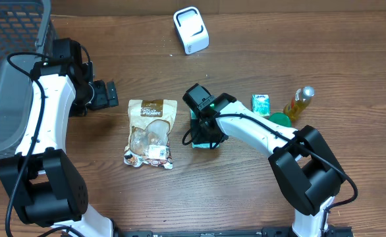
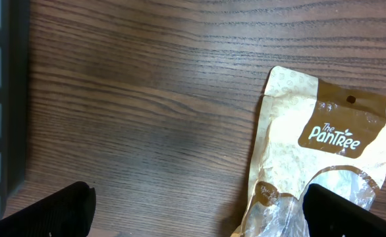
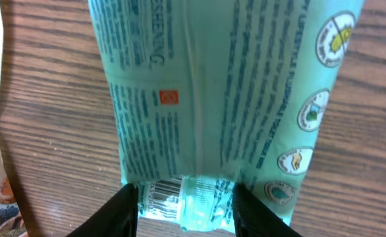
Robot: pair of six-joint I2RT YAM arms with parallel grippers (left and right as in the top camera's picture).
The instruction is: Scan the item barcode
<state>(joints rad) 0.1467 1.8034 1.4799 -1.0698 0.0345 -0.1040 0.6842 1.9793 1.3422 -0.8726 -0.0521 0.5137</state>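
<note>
Looking over the one table (image 1: 259, 197), you have one grey basket (image 1: 8, 79) far left, one tan snack pouch (image 1: 150, 131) lying mid-table, and one teal packet (image 3: 213, 99) just right of it, being let go at its barcode end by your right gripper (image 3: 185, 214). Your left gripper (image 1: 112, 95) hangs wide open left of the pouch. One white scanner (image 1: 191, 30) stands at the far edge. One yellow bottle (image 1: 299, 103) and one small green carton (image 1: 261, 103) sit on the right.
</note>
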